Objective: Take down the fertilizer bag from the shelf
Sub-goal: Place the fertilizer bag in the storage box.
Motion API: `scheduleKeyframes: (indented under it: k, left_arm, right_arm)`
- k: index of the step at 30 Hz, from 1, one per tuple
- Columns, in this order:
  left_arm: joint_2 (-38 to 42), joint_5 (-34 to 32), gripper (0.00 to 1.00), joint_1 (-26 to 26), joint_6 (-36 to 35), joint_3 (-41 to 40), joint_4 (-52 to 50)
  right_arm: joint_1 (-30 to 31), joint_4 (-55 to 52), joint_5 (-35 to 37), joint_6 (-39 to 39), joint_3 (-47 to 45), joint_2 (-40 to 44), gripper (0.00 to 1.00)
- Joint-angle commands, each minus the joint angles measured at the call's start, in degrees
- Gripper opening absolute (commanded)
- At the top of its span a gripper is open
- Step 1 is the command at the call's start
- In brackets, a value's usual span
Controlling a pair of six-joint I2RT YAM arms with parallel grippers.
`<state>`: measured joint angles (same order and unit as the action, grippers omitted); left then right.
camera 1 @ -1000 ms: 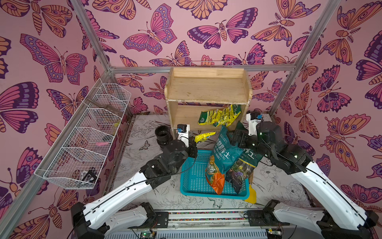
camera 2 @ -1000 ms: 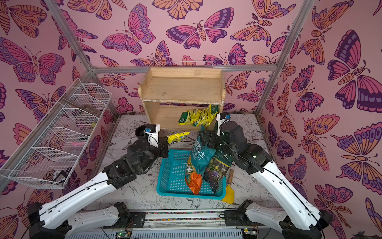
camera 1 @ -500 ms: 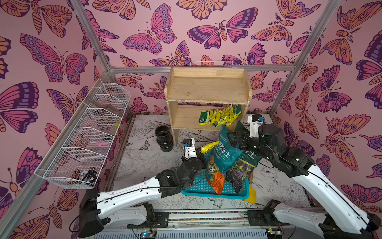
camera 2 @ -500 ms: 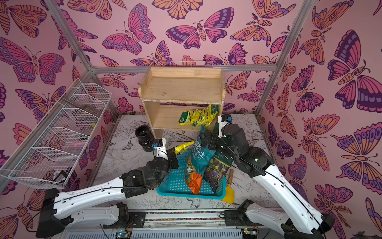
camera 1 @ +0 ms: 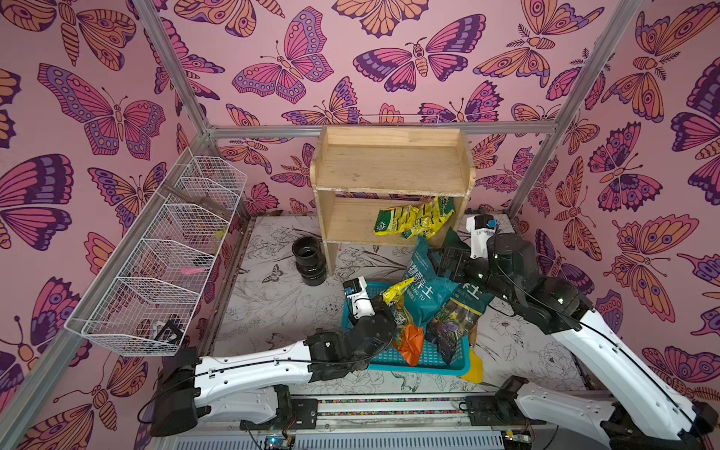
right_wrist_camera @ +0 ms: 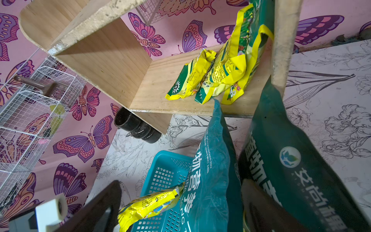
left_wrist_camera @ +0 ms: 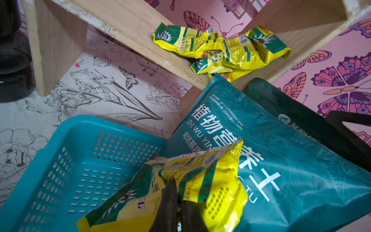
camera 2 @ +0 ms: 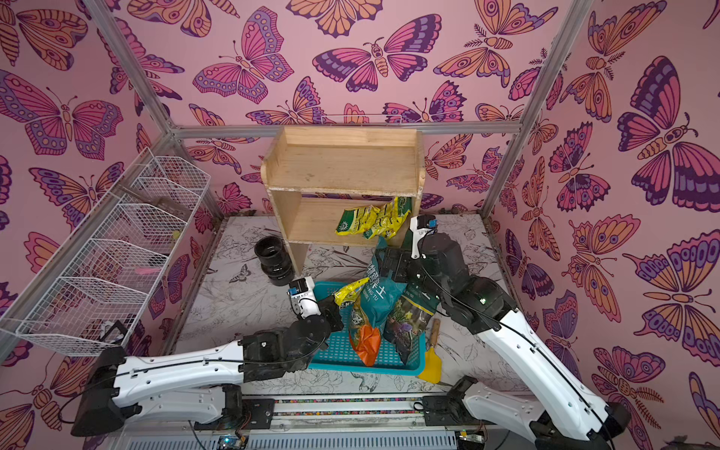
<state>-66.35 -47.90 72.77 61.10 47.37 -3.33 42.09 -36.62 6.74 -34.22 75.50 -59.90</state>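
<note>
The left gripper [left_wrist_camera: 179,192] is pinched tight on a crinkled yellow-and-green foil fertilizer bag [left_wrist_camera: 202,174]. The bag is off the pale two-tier wooden shelf [camera 1: 389,171], above the perforated teal plastic basket [left_wrist_camera: 80,160] and against a large teal soil bag [left_wrist_camera: 281,160]. More yellow-and-green bags [camera 1: 413,218] lie on the shelf's lower tier. The right gripper [camera 1: 442,263] has its jaws spread wide at the top of the soil bag.

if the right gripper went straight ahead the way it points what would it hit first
Likely the lighter teal bag, between the right gripper's open jaws; the shelf lies beyond, though depth is unclear.
</note>
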Motion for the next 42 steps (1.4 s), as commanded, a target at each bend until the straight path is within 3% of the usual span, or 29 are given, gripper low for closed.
scheduleKeyframes:
  k: [1, 7, 8, 9, 11, 12, 19, 25, 28, 33, 37, 42]
  left_arm:
    - [-0.5, -0.8, 0.0, 0.1, 9.3, -1.4, -1.4]
    - [-1.4, 3.2, 0.0, -0.7, 11.8, -1.3, -1.3]
    - [-1.7, 4.2, 0.14, -0.9, 11.8, -0.9, -1.2]
    - [-1.8, 5.0, 0.43, -1.0, 11.7, -0.8, -1.0]
    - [-1.8, 6.3, 0.88, -1.1, 11.0, 0.1, -1.1]
    - [-1.8, 7.3, 1.0, -1.3, 10.6, 0.5, -1.0]
    - [-1.2, 11.2, 1.0, -2.3, 7.0, 2.6, -0.9]
    - [1.9, 10.3, 1.0, -3.7, -11.0, 5.3, -0.7]
    - [3.6, 15.5, 1.0, -8.7, -22.0, 6.3, -0.9]
    - [4.7, 32.9, 0.97, -23.8, -33.8, 8.3, -4.2]
    - [1.8, 44.5, 0.77, -32.5, -44.1, 11.8, -7.0]
    - [-6.0, 51.0, 0.58, -34.0, -57.1, 20.1, -13.6]
  right_arm:
    - [-0.2, 1.0, -0.1, 0.6, -0.3, 1.3, 0.96]
    - [-0.2, 0.8, 0.7, 0.8, -0.3, 2.0, 0.96]
    - [-0.2, 0.9, 0.9, 0.8, -0.2, 2.0, 0.96]
    - [-0.2, 0.8, 1.1, 0.8, -0.2, 1.9, 0.96]
    - [-0.2, 0.8, 1.1, 0.9, -0.1, 1.8, 0.96]
    - [-0.2, 0.9, 1.2, 0.9, -0.1, 1.7, 0.96]
    - [-0.2, 1.0, 1.2, 0.9, 0.4, 0.5, 0.96]
    - [-0.2, 0.5, 0.9, 1.4, 1.2, -0.7, 0.97]
    - [-0.2, 0.6, 0.9, 1.5, 1.3, -0.8, 0.96]
    - [-0.2, -0.1, 1.9, 1.9, 1.8, -0.9, 0.96]
    - [-0.2, -0.9, 3.4, 2.0, 1.5, -0.6, 0.97]
    - [-0.4, -1.3, 3.2, 2.0, 1.3, -1.2, 0.97]
